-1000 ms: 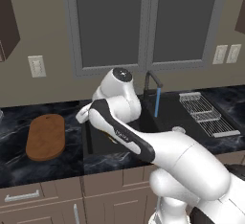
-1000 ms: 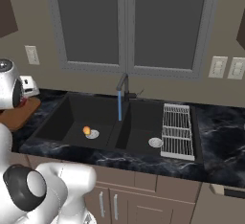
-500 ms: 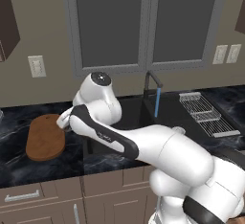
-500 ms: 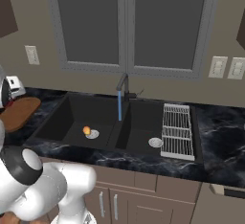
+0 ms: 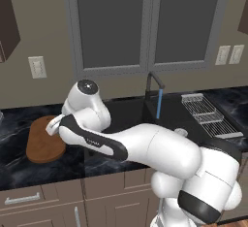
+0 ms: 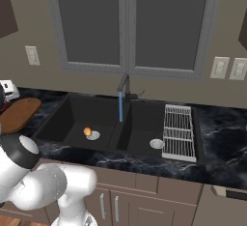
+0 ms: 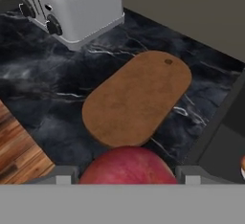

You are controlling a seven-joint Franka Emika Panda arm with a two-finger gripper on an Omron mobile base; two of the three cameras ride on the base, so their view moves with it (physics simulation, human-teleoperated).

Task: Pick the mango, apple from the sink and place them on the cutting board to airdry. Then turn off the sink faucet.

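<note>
Carrying the apple [image 7: 127, 164] pinched in the gripper [image 7: 125, 174] above the cutting board [image 7: 137, 96] (mango [image 6: 87, 131] waits in the sink [image 6: 72, 111]), next lower and release.

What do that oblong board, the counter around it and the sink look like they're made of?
The cutting board looks like wood with a matte finish: even brown, with rounded ends. The counter looks like polished dark stone, perhaps marble or granite, going by its white veins. The sink is matte black, possibly composite or coated metal; the look leaves that open.
</note>
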